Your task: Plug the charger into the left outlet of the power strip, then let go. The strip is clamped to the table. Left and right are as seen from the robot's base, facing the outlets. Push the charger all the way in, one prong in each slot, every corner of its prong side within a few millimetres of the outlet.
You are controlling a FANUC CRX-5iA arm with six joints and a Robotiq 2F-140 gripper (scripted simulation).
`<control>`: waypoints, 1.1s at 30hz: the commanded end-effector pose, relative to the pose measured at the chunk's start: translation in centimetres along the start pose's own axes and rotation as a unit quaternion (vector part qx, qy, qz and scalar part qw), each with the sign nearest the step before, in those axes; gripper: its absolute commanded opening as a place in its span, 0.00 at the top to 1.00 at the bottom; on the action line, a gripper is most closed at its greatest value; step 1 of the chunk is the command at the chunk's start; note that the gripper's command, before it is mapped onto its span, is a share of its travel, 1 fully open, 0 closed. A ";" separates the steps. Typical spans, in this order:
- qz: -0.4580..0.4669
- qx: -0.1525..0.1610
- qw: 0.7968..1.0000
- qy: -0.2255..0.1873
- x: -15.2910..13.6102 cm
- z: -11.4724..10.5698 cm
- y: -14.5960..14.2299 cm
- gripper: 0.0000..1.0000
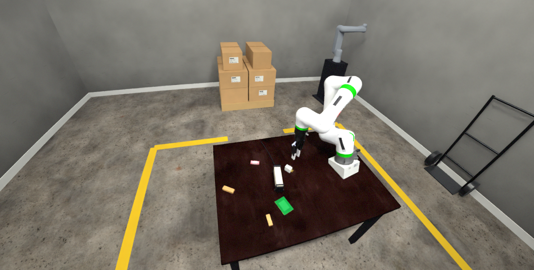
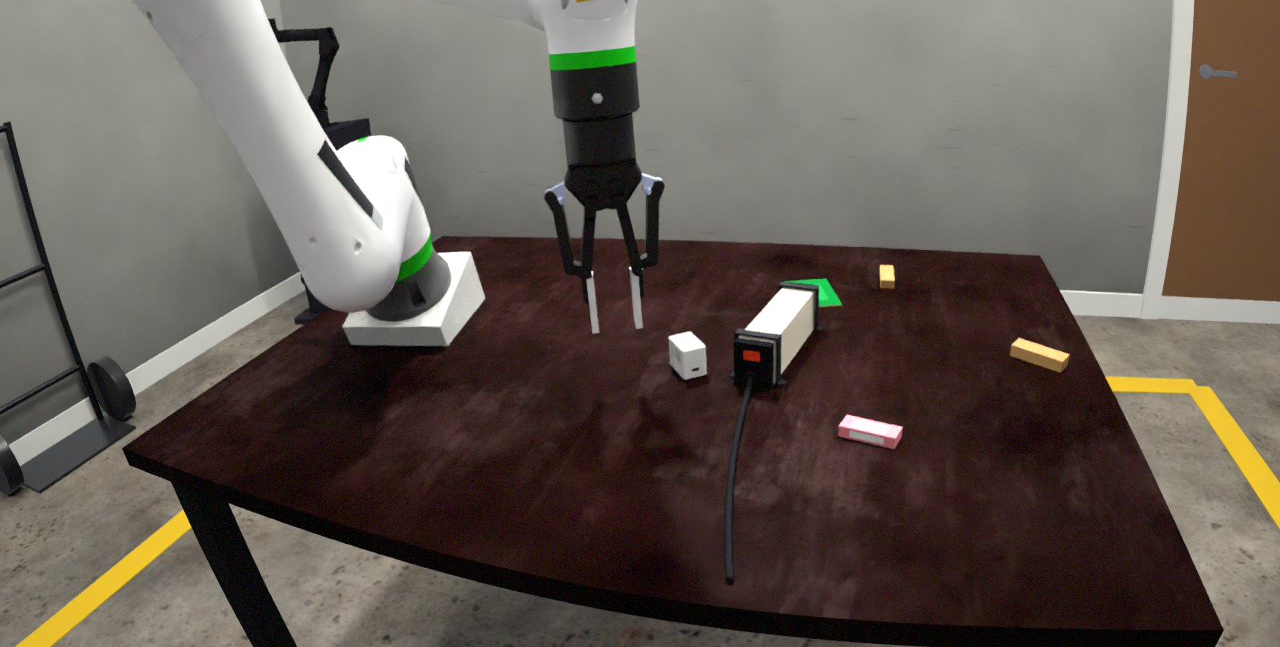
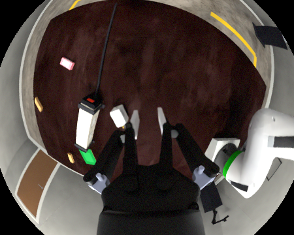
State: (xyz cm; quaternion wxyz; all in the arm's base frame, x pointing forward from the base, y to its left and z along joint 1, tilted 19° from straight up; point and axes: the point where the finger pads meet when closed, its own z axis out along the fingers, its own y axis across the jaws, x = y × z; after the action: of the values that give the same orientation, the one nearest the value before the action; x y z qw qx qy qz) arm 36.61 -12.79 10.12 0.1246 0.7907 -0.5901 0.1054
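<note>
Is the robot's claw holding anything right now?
No. The gripper holds nothing; its jaws hang apart above the table, beside the white charger.

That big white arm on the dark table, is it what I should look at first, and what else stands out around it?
Yes: the white arm with green bands rises from the table's far left corner, and its black gripper hangs open, holding nothing, just above the wood. Close to the right of it sits a small white charger, apart from a long white power strip with a red switch and black cord. A bright green card lies at the strip's far end.
</note>
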 end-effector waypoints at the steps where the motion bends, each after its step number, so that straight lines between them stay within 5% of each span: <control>1: 0.119 0.001 0.993 0.003 -0.1 -0.1 -0.7 0.65; 13: 0.345 0.002 0.939 -0.007 -0.4 -0.4 -3.3 0.65; 14: 0.406 0.002 0.914 -0.009 -0.4 -0.4 -3.6 0.65; 20: 0.518 0.001 0.855 -0.018 -0.7 -0.4 -5.4 0.65; 28: 0.662 -0.003 0.749 -0.028 -1.1 -0.4 -7.3 0.65; 30: 0.662 -0.003 0.749 -0.028 -1.1 -0.4 -7.3 0.65; 31: 0.710 -0.005 0.704 -0.030 -1.1 -0.4 -7.5 0.65; 33: 0.736 -0.006 0.676 -0.032 -1.1 -0.4 -7.8 0.65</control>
State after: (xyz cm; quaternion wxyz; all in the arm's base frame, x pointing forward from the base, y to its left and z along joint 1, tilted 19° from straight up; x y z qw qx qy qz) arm 43.14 -9.79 9.60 0.0099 0.2180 -0.9681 0.1233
